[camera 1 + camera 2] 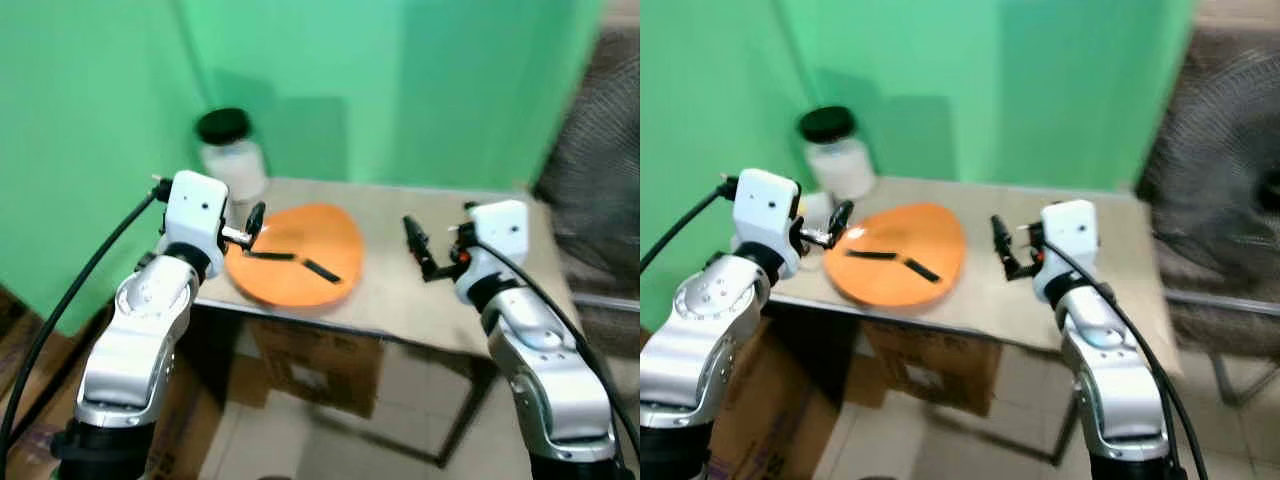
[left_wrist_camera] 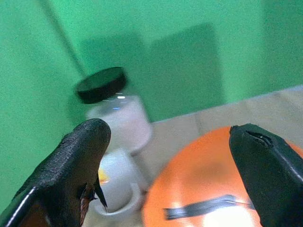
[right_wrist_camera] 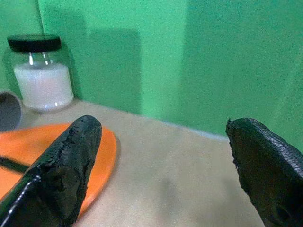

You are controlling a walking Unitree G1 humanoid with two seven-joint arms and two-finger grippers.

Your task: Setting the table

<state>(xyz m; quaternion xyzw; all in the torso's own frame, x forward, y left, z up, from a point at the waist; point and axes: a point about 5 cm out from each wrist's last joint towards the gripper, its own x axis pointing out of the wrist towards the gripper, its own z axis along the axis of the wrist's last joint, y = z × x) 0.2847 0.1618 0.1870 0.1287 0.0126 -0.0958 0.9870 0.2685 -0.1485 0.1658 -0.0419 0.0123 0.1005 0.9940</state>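
Looks about halfway: the orange plate [image 1: 295, 255] already sits on the tabletop [image 1: 480, 310] with two dark tape strips on it, jar [image 1: 230, 155] and cup [image 2: 116, 187] behind, while left hand [image 1: 255, 225] and right hand [image 1: 418, 248] hover spread, empty, beside the plate.

A beige table [image 1: 470, 300] bears an orange plate [image 1: 300, 262], a jar [image 1: 232, 158] and a cup [image 2: 116, 187].

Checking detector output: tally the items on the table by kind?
Round orange plate: 1
Glass jar with black lid and white contents: 1
Small white cup beside the jar: 1
Total: 3
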